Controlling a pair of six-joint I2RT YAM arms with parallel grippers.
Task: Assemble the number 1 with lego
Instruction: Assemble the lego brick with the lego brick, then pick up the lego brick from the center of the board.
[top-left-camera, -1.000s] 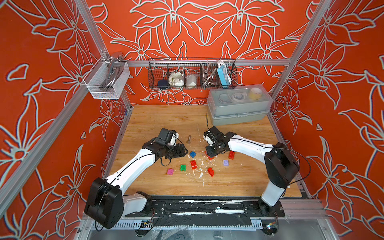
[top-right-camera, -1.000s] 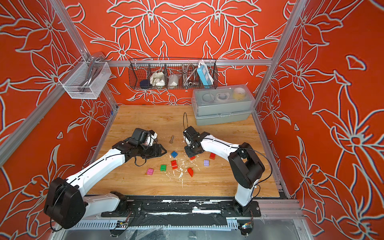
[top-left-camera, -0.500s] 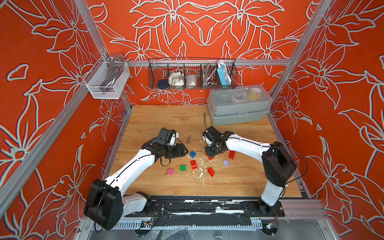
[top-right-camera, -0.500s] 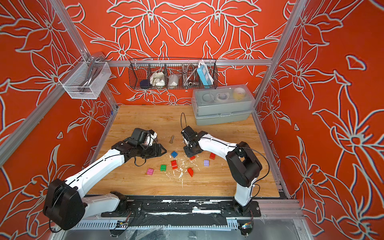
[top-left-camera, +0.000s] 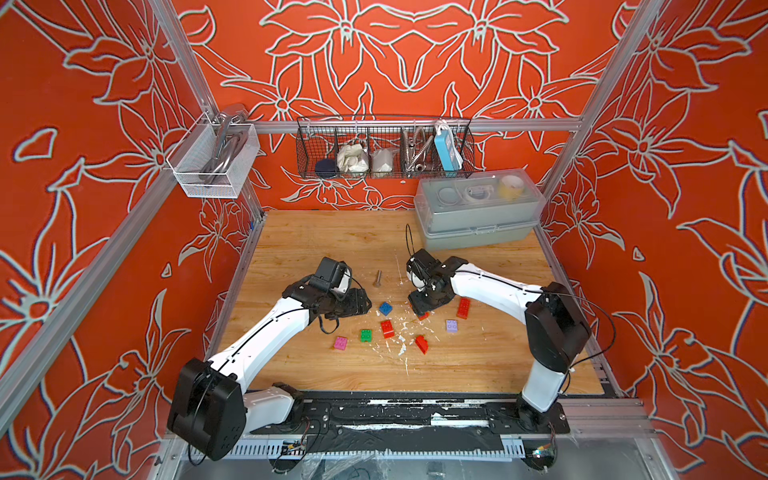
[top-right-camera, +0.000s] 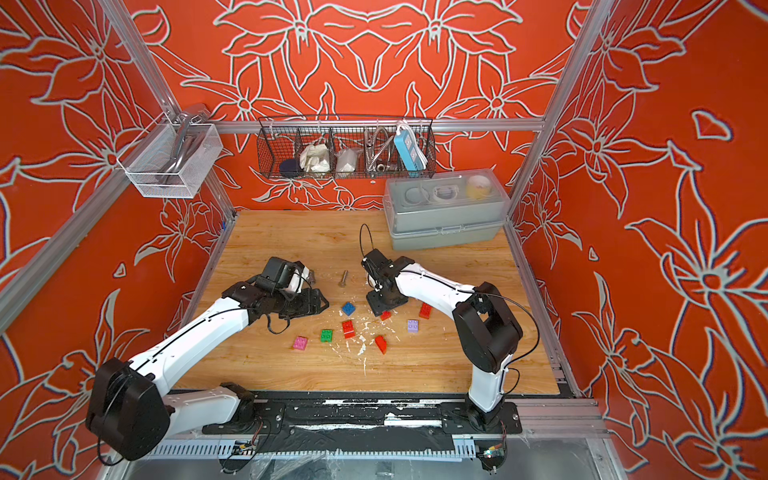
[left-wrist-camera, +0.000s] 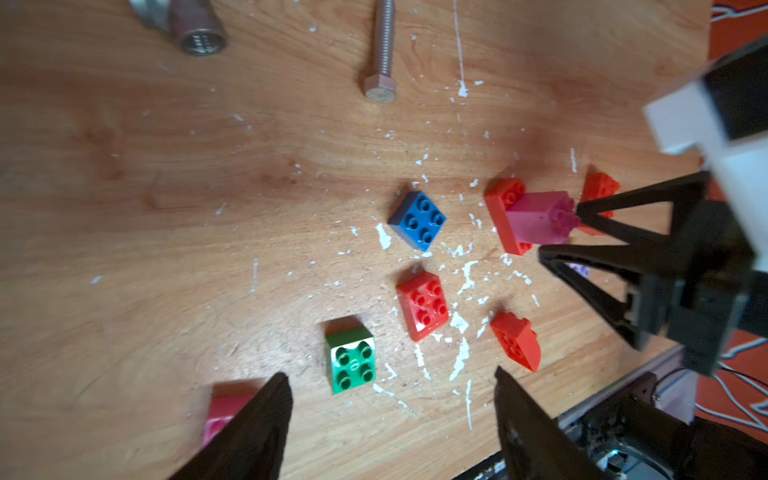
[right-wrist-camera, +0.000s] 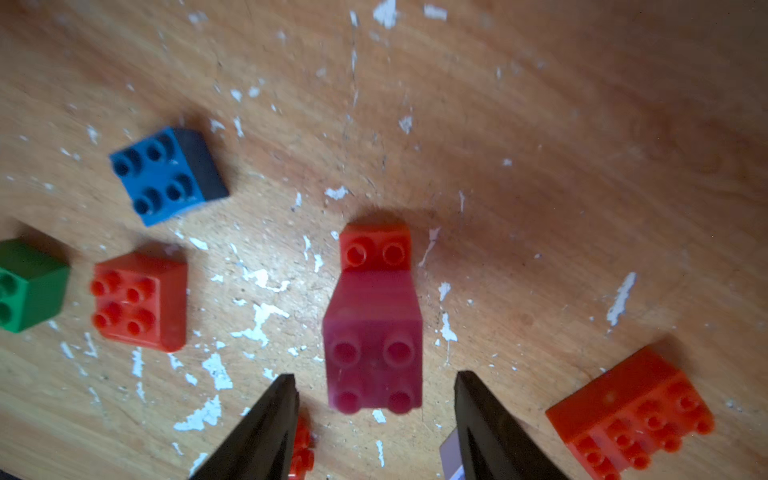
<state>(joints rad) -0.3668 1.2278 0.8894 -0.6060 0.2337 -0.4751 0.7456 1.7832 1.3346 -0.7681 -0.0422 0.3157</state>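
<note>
Our right tool (right-wrist-camera: 374, 382) is gaping around the pink brick (right-wrist-camera: 372, 332) without touching it. Our left tool (left-wrist-camera: 390, 374) is hovering open, empty.

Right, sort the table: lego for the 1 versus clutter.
Job: stacked pink brick on red base brick; blue brick; green brick; lilac brick; loose pink brick; middle red brick; tipped red brick; long red brick.
Clutter: bolt; metal fitting; grey storage box.

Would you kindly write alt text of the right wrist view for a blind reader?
The right gripper, open, straddles a pink brick stacked on a red brick. A blue brick, a green brick, a second red brick and a third red brick lie nearby on the white-flecked table.
</note>
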